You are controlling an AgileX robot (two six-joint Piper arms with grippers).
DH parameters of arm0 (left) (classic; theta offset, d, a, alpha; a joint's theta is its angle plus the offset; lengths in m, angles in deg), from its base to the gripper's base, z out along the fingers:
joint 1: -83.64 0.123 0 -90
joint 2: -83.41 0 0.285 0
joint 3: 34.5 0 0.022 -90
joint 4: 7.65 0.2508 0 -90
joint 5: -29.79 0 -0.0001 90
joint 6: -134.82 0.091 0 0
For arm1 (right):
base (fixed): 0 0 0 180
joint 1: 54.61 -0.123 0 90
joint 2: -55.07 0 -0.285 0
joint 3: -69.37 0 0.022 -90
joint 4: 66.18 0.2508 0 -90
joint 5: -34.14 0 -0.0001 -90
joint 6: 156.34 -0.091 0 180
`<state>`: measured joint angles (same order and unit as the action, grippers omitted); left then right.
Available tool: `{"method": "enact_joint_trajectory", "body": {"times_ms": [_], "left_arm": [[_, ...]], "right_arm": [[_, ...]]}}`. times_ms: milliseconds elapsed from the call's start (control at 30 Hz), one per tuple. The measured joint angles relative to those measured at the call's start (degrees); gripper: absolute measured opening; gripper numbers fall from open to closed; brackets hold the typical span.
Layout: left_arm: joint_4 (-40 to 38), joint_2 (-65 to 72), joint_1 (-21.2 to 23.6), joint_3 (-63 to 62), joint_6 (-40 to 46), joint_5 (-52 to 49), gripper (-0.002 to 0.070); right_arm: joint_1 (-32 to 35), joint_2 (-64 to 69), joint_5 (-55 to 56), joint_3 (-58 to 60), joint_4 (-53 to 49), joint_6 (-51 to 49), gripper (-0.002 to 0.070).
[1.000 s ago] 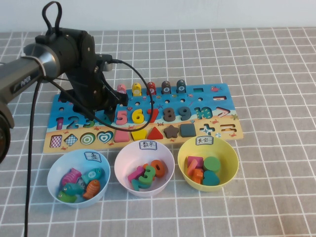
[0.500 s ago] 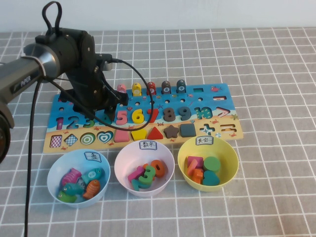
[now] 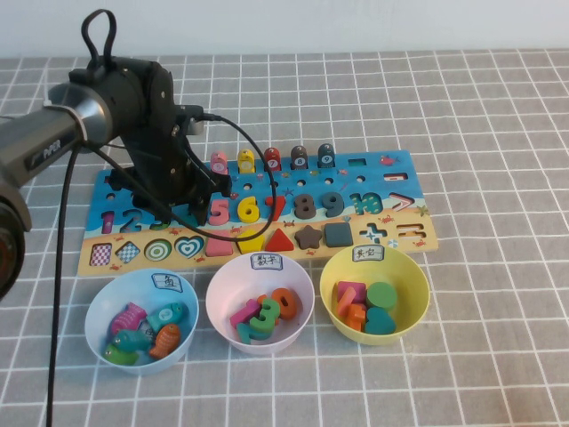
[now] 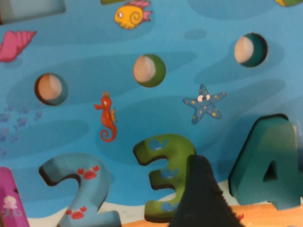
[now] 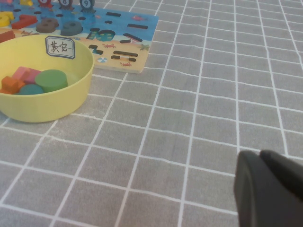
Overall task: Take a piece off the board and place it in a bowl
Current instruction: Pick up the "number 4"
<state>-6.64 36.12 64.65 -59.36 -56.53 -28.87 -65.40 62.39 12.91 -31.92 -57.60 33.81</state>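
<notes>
The board (image 3: 373, 191) lies across the table's middle. My left gripper (image 3: 189, 201) is low over its numeral row, and the arm hides the piece in the high view. In the left wrist view the teal "4" piece (image 4: 267, 165) sits right beside my one visible dark finger (image 4: 201, 198), slightly raised from its slot, with the green "3" (image 4: 165, 170) on the finger's other side. The left gripper (image 4: 258, 194) is open, not holding the piece. The pink bowl (image 3: 222, 286) stands in front of the board. My right gripper (image 5: 272, 189) is shut and empty above bare cloth.
A light blue bowl (image 3: 105, 307) with fish pieces stands to the left of the pink bowl. A yellow bowl (image 3: 413, 276) with shape pieces stands to its right and also shows in the right wrist view (image 5: 71, 101). The cloth is grey with a white grid.
My left arm has come down slightly over the last half second. Nothing else has moved.
</notes>
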Motion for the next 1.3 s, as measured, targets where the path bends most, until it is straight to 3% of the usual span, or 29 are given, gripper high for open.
{"method": "enact_joint_trajectory", "body": {"times_ms": [433,767,1300], "left_arm": [[0.0,0.1,0.0,0.0,0.0,0.2,0.0376],[-0.1,0.1,-0.1,0.0,0.0,0.3,0.0248],[-0.2,0.1,-0.1,0.0,0.0,0.1,0.0240]], "right_arm": [[0.0,0.0,0.0,0.0,0.0,0.0,-0.0018],[0.0,0.0,0.0,0.0,0.0,0.0,-0.0018],[0.0,0.0,0.0,0.0,0.0,0.0,-0.0018]]}}
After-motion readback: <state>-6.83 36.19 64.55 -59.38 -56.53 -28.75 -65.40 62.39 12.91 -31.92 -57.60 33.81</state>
